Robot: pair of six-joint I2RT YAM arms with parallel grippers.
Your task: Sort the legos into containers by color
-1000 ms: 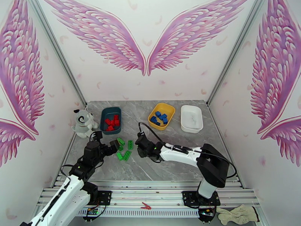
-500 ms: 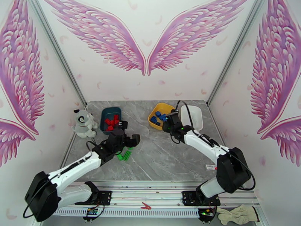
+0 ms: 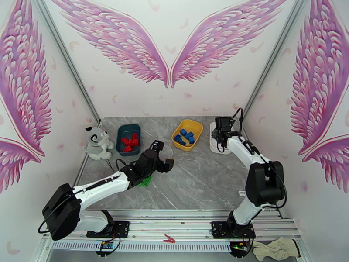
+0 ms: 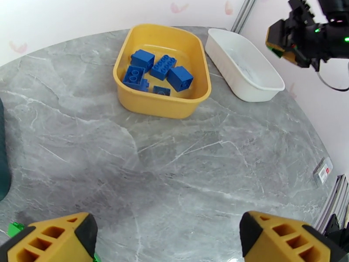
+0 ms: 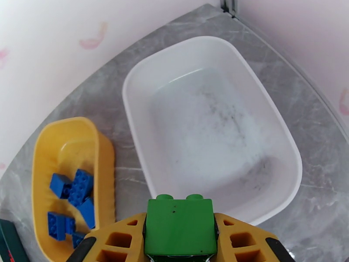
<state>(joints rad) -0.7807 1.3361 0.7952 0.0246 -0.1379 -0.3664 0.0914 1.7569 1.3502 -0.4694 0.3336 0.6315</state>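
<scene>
Since half a second ago your right arm has swung from beside the yellow tray (image 4: 161, 108) to the white tray (image 5: 138, 140), and your left arm has reached further toward table centre

Findings:
- Right gripper (image 5: 180, 243): clamped on one green lego (image 5: 180, 223), studs up, held above the white tray's near rim at 2 o'clock on the table
- Left gripper (image 4: 168, 239): jaws spread wide with nothing between them, above bare marble near centre
- Blue legos (image 4: 159, 70) lie in the yellow tray at 12 o'clock
- Red legos (image 3: 129, 143) lie in the teal tray (image 3: 131, 127) at 10 o'clock
- Loose green legos (image 3: 145, 181) lie on the table at 8 o'clock, partly under your left arm
- Plush dog (image 3: 97, 143) sits at 9 o'clock, just beside the teal tray
</scene>
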